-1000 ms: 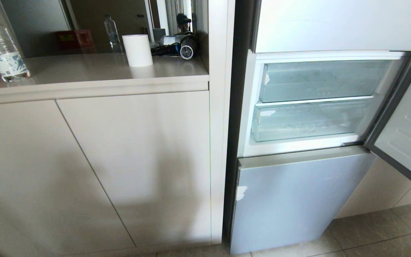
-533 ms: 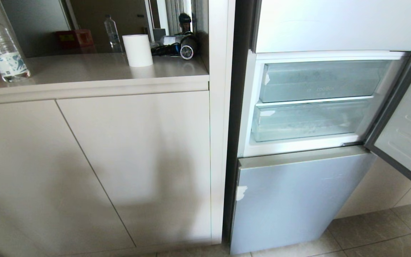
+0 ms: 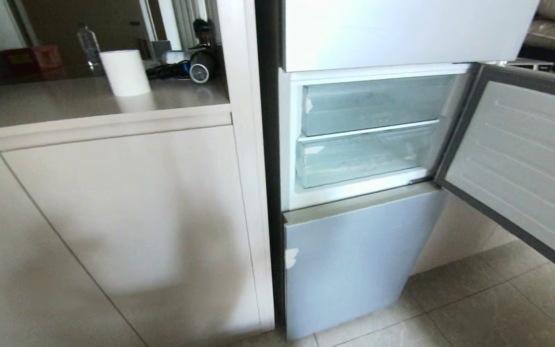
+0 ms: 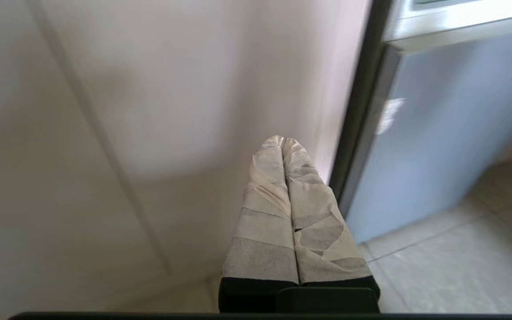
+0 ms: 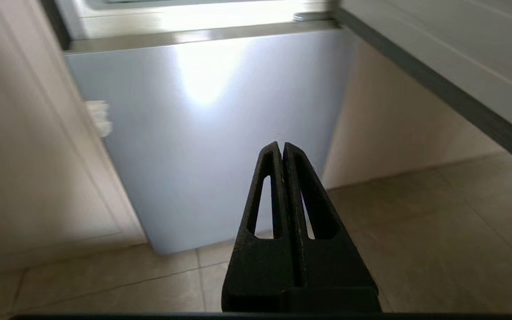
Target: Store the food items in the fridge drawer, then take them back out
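At 2 o'clock in the head view: open fridge compartment, fridge drawer (image 3: 362,159) pushed in below a clear bin (image 3: 374,105); neither arm visible. Wrist views only: left tool (image 4: 283,140) and right tool (image 5: 280,144), both closed, empty, before the lower fridge door (image 5: 211,133).

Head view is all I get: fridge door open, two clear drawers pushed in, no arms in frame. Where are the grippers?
Observer: Left gripper is shut on nothing, its taped fingers pointing at the cabinet door beside the fridge.
Operator: Right one?
Observer: Right gripper is shut too, empty, aimed at the lower fridge door, low over the floor tiles.
Operator: Any food in the wrist views?
Observer: None. No food items show in either one.
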Robot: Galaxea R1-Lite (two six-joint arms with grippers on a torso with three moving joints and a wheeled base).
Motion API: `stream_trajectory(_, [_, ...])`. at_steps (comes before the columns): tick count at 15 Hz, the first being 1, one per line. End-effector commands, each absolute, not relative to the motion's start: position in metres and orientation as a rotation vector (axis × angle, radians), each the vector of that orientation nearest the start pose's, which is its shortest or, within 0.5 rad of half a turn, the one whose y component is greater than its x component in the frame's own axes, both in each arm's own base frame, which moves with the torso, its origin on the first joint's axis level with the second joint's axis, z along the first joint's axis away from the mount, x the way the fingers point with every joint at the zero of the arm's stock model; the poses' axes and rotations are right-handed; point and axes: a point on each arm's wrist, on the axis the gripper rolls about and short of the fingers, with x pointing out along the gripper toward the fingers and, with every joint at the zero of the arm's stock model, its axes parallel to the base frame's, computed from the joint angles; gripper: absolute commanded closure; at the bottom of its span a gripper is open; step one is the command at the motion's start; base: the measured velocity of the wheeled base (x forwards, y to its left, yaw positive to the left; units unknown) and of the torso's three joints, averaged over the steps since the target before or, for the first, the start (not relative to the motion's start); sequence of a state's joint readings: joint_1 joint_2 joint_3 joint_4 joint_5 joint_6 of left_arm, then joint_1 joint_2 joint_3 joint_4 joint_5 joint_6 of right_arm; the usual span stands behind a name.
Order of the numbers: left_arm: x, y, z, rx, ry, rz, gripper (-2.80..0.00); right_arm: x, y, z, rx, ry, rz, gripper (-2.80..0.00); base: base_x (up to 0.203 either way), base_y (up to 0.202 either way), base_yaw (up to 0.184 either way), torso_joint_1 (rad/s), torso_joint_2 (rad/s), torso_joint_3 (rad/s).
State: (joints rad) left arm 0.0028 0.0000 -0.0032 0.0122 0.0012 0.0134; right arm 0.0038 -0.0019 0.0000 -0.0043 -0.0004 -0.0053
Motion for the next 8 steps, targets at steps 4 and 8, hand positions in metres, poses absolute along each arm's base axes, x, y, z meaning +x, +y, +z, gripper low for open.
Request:
stream_trajectory(4, [-0.0230,0.0000,0.0751,0.014,0.009,0.005,0.00,-0.0228,-0.0001,0.0755,-0.005,-0.004,0.005,0.00,-0.001,0.009,-0.174,0.004,0.00,0.001])
stream_trajectory(8, [-0.0230,0.0000,0.0751,0.014,0.009,0.005,0.00,-0.0228,-0.0001,0.0759,-0.006,-0.004,0.005,0.00,0.000,0.008,-0.173,0.002,0.00,0.003])
